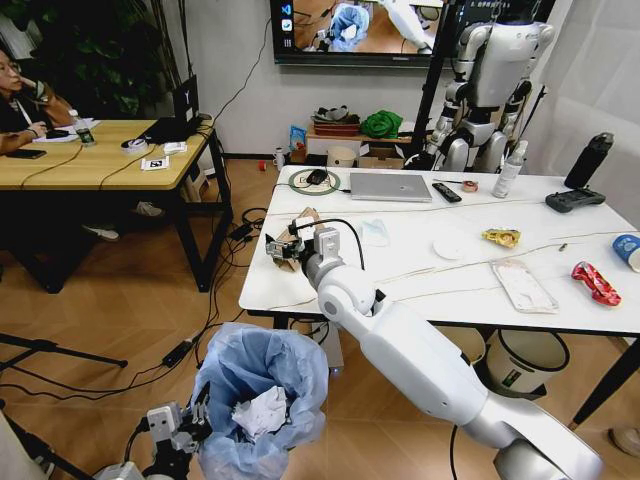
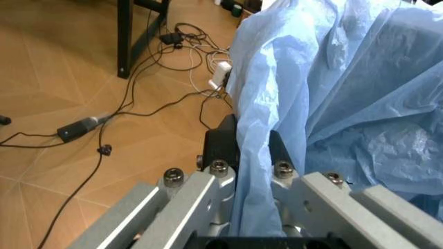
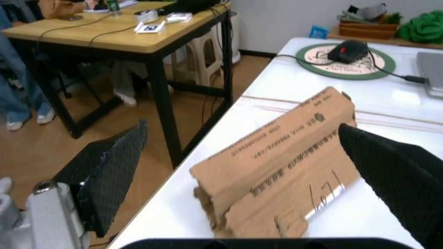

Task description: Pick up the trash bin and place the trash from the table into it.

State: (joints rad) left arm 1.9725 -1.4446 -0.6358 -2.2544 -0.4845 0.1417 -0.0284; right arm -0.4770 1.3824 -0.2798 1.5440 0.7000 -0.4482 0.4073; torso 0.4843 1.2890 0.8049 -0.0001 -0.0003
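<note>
The trash bin [image 1: 262, 400], lined with a crinkled blue bag, hangs low beside the table's front left corner. My left gripper [image 1: 185, 425] is shut on its rim, and the blue bag [image 2: 332, 104] is pinched between the fingers [image 2: 221, 140]. Crumpled white paper [image 1: 262, 412] lies inside. My right gripper [image 1: 283, 248] is open at the table's [image 1: 300, 290] left end, its fingers [image 3: 111, 166] straddling the torn brown cardboard [image 3: 277, 166]. A yellow wrapper [image 1: 501, 237], clear flat pack [image 1: 522, 285], red wrapper [image 1: 596, 283] and paper cup [image 1: 628, 250] lie further right.
A laptop [image 1: 390, 187], remote [image 1: 446, 191], mouse on a round pad [image 1: 316, 179], spray bottle [image 1: 510, 170] and black bottle [image 1: 588, 160] line the table's far side. A wooden desk [image 1: 100, 150] stands to the left, cables [image 2: 124, 104] cross the floor, and a cream bin [image 1: 525, 362] stands under the table.
</note>
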